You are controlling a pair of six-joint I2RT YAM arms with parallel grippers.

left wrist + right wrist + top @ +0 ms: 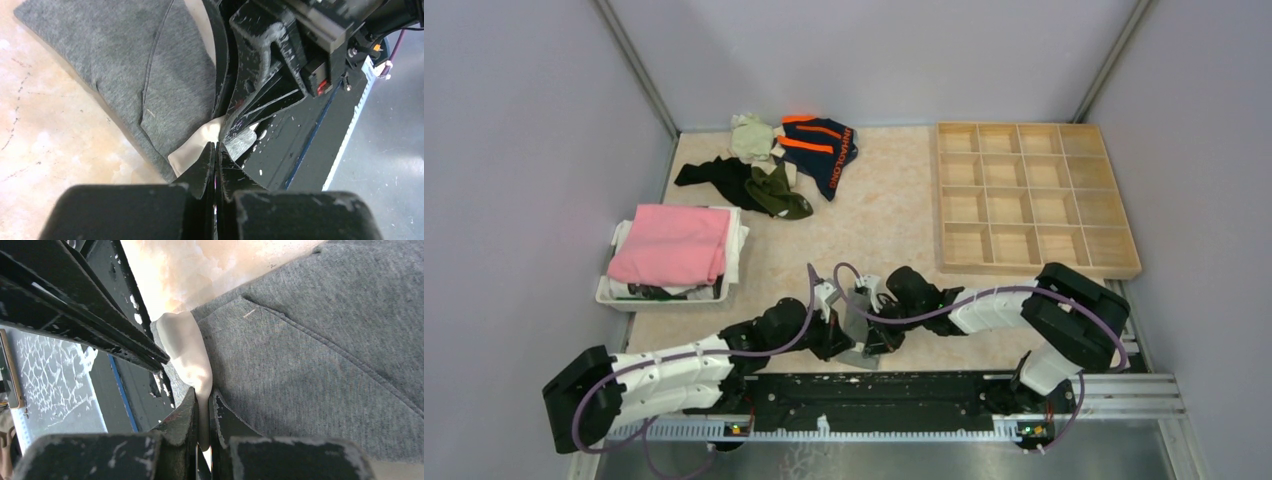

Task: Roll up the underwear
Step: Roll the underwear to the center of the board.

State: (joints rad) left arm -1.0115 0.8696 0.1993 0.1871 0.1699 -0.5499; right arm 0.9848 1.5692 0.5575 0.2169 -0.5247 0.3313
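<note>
Grey underwear [857, 320] with a white waistband lies at the near table edge between both grippers. It fills the left wrist view [145, 65] and the right wrist view [310, 340]. My right gripper [202, 392] is shut on the white waistband [187, 347]. My left gripper [216, 146] is shut on nothing, with its tips at the waistband's corner [192, 150], close beside the right gripper's fingers [260, 65]. More underwear lies at the back: a navy pair with orange stripes [821, 150], an olive green pair [779, 192] and a dark pair [719, 178].
A white basket [659, 298] with a folded pink cloth [672, 243] stands at the left. A wooden compartment tray [1034, 195] stands at the back right. The black base rail [894, 395] runs right under the grippers. A pale cloth [751, 137] lies by the pile.
</note>
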